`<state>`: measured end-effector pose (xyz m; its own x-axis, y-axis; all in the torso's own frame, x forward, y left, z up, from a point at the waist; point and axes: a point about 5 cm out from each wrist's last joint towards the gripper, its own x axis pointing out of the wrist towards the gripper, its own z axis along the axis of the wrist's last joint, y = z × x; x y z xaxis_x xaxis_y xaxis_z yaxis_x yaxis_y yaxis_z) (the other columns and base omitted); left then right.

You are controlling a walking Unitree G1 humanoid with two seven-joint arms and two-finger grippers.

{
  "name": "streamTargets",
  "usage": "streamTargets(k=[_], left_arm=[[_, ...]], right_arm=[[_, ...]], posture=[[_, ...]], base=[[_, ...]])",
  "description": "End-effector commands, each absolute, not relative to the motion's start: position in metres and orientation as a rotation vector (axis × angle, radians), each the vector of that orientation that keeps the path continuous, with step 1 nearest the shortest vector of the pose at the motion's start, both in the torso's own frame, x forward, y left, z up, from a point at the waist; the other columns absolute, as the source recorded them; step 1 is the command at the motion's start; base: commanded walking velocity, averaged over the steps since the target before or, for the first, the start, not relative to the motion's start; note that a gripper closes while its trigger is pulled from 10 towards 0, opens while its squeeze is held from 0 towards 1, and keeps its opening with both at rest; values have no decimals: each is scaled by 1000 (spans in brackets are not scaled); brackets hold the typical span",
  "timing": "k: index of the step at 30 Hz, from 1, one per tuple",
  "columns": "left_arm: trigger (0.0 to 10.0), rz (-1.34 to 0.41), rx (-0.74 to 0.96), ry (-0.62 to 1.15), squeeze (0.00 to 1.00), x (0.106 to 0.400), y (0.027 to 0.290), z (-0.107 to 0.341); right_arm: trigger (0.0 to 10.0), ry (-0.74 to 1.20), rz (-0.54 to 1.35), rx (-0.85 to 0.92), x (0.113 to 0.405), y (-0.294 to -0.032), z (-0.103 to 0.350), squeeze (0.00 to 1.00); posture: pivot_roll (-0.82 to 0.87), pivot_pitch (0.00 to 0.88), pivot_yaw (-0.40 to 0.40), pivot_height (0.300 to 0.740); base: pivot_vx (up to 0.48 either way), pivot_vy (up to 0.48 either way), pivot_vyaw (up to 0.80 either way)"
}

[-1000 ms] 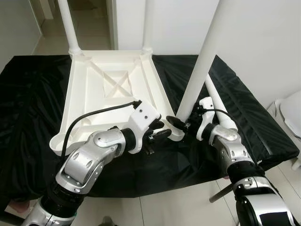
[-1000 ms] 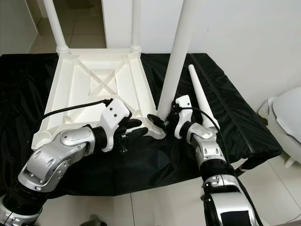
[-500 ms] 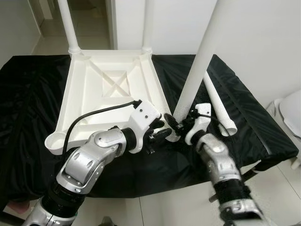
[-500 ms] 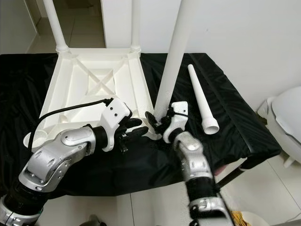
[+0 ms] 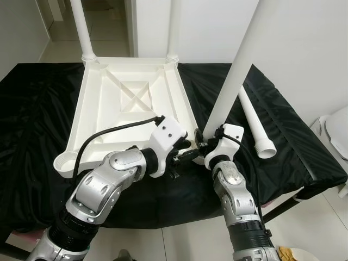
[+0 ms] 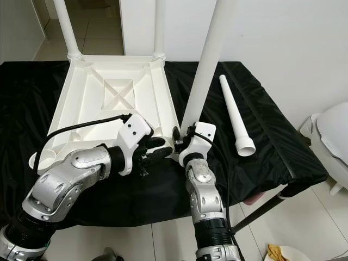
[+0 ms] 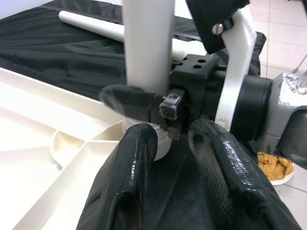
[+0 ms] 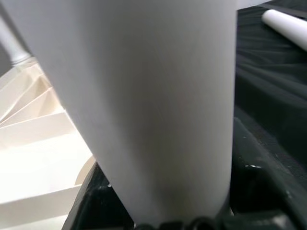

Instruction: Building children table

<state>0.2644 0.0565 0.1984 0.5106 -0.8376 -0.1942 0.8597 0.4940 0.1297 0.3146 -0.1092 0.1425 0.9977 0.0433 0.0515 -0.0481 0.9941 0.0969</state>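
Observation:
An upside-down white table top (image 5: 98,117) lies on a black cloth. Two white legs (image 5: 81,27) (image 5: 174,27) stand in its far corners. A third leg (image 5: 231,81) rises tilted from the near right corner socket, and my right gripper (image 5: 202,145) is shut on its base. In the right wrist view this leg (image 8: 158,96) sits between the fingers. My left gripper (image 5: 185,154) is open, right beside that corner, with its fingers (image 7: 134,158) near the socket. A loose leg (image 5: 253,117) lies on the cloth to the right.
The near left corner socket (image 5: 64,161) holds no leg. The cloth-covered table's front edge runs beneath my arms. A white fixture (image 5: 340,130) stands at the far right, and a bowl (image 5: 288,254) sits on the tiled floor. A white wall is behind.
My right arm has swung in from the right toward the centre, still holding the tilted leg at the corner socket. The loose leg behind it now shows in full. The left gripper stayed put.

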Motion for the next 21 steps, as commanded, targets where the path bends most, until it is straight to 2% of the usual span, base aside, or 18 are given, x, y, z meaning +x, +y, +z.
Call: streamTargets(k=[1,2,5,6,13,15,21], left_arm=[[10000,-1062,229,110,0,263,54,198],[10000,-1061,230,110,0,263,55,199],[10000,-1060,229,109,0,263,55,199],[10000,-1060,230,109,0,263,55,199],[10000,-1060,230,109,0,264,55,198],[10000,-1062,231,109,0,264,54,199],[10000,-1062,232,108,0,265,54,199]], right_arm=[[2902,-64,-14,118,314,-120,148,0],[10000,-61,-17,116,315,-120,149,0],[10000,-58,-20,113,315,-121,150,0],[10000,-62,-20,108,316,-122,150,1000],[10000,-68,5,98,321,-126,152,1000],[10000,-85,120,106,329,-131,158,1000],[10000,-96,276,77,339,-138,166,1000]], posture=[[-23,0,-57,740],[-23,0,-57,740],[-23,0,-57,740],[-22,0,-56,740],[-24,0,-56,740],[-24,0,-54,740],[-22,0,-50,740]], base=[[0,0,0],[0,0,0],[0,0,0],[0,0,0],[0,0,0],[0,0,0],[0,0,0]])
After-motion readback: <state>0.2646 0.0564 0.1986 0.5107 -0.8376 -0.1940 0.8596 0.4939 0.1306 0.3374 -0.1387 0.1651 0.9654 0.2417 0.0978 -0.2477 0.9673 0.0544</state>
